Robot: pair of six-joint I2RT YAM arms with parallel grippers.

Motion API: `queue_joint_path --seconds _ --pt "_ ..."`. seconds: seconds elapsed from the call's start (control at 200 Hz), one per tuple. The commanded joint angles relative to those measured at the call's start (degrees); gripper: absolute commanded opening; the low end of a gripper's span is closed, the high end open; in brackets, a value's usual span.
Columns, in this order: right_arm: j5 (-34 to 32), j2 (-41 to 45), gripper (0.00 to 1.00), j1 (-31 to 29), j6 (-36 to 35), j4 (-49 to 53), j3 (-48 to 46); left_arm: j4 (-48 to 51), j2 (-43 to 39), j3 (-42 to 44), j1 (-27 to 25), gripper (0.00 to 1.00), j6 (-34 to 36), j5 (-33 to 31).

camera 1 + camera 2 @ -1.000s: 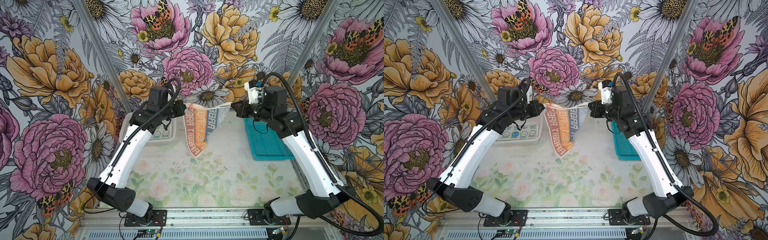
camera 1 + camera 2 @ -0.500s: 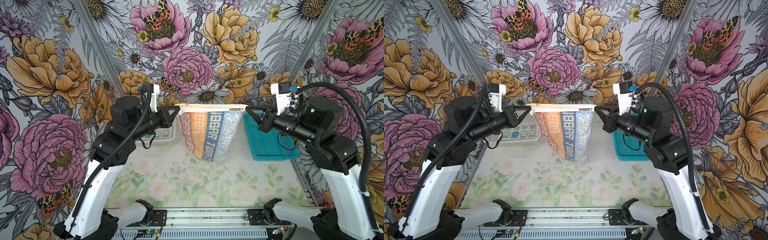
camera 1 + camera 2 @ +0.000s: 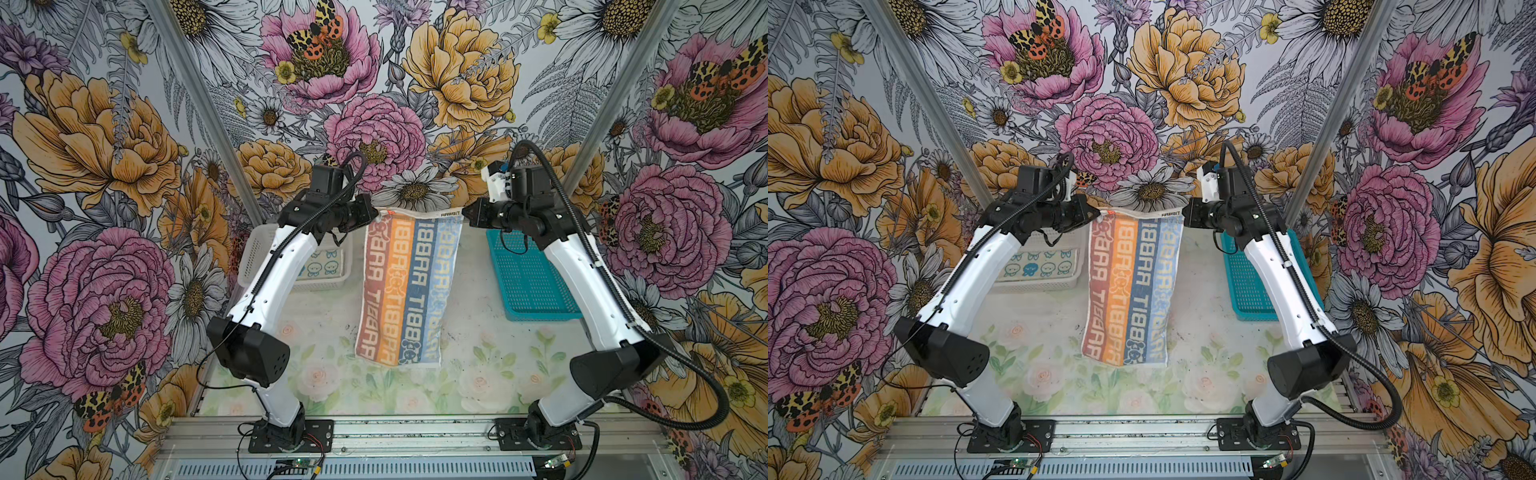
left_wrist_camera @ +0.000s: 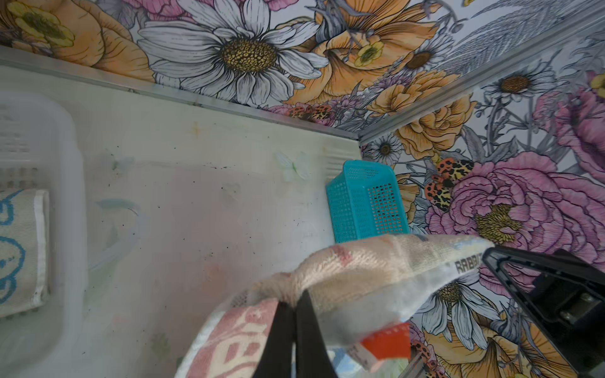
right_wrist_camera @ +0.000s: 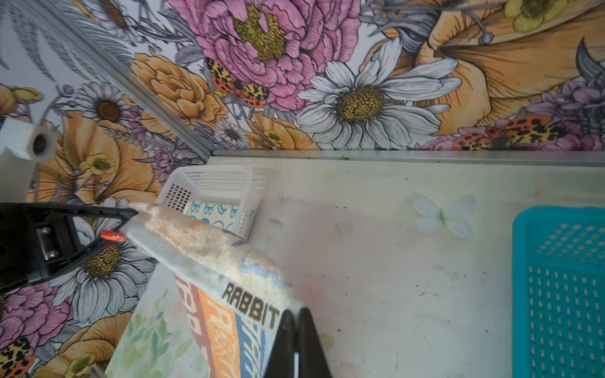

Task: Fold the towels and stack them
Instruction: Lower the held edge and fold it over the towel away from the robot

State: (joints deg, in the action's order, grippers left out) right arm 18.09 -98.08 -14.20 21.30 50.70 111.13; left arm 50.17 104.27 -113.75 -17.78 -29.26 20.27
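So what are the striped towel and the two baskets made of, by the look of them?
The striped towel: probably terry cotton, matte; fuzzy looped nap in the wrist views, and it hangs limp. The teal basket: rigid moulded plastic, slightly glossy, with a regular grid of holes. The white basket: likely the same plastic, milky-looking, perforated walls.

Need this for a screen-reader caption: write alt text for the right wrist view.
The right hand and left hand each pinch a corner of a striped towel lettered RABBIT, holding its edge stretched between them above a pale table. On it sit a white basket holding a blue-printed towel and a teal basket.
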Motion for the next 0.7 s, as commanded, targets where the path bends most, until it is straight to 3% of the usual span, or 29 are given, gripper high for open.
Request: queue_joint_path --seconds 0.0,0.19,0.31,0.42,0.696 --pt "0.78 -7.65 0.00 1.59 -1.39 -0.31 5.61 0.54 8.09 -5.05 1.97 0.00 2.27 3.76" --pt "4.30 -21.30 0.00 3.71 -1.36 -1.04 14.78 0.62 20.39 -13.82 3.68 0.00 2.99 5.74" --pt "6.46 -23.64 0.00 3.88 -1.00 -1.02 14.63 0.80 22.34 -14.30 3.99 0.00 3.21 5.72" --pt "6.55 -20.84 0.00 3.40 -1.56 -1.35 7.86 0.78 19.85 -9.04 3.68 0.00 4.58 4.70" --pt "7.60 -7.74 0.00 1.01 0.39 -10.66 -22.29 0.71 10.75 13.64 0.97 0.00 8.77 -0.36"
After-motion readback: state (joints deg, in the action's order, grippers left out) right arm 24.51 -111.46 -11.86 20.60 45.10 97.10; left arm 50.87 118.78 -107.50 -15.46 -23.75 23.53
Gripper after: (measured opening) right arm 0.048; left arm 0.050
